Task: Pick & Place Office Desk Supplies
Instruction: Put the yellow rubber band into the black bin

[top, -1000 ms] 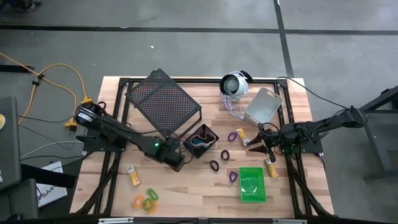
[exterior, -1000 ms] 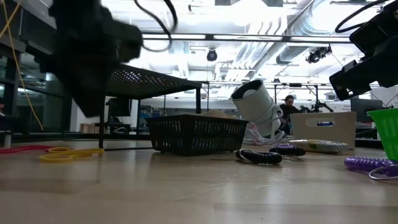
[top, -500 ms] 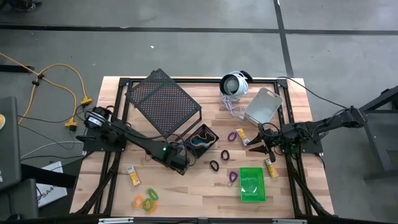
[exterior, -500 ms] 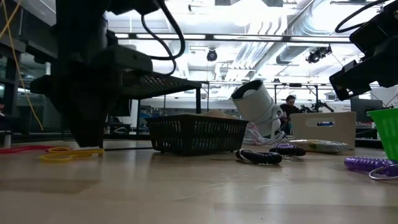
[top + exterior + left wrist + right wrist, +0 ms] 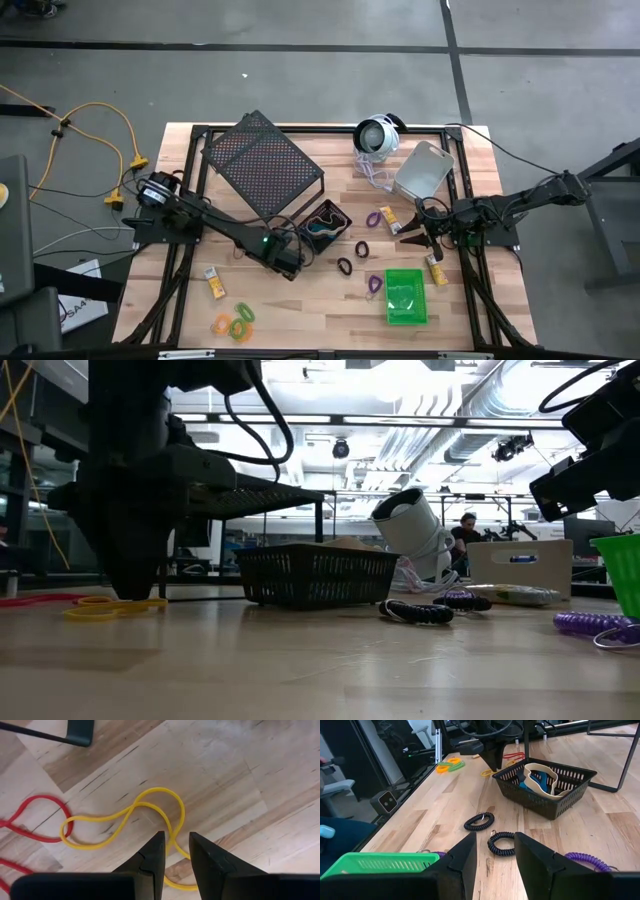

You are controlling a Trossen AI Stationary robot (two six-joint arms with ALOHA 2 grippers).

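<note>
My left gripper points straight down and is open, its tips low over the table just left of the black basket. One strand of a yellow elastic loop runs between its fingers; the loop lies flat on the wood and crosses a red loop. I cannot tell whether the fingers touch the loop. My right gripper waits open and nearly level at the table's right side. Two black coiled loops lie right of the basket.
A large mesh rack stands far left, and a round white-and-black device and a grey bin far right. A green bin sits near right, with purple loops beside it. Orange and green loops lie near left.
My left gripper has come down toward the table at the yellow loop, shifting slightly toward the near edge, and then held still. Nothing on the table has moved.
</note>
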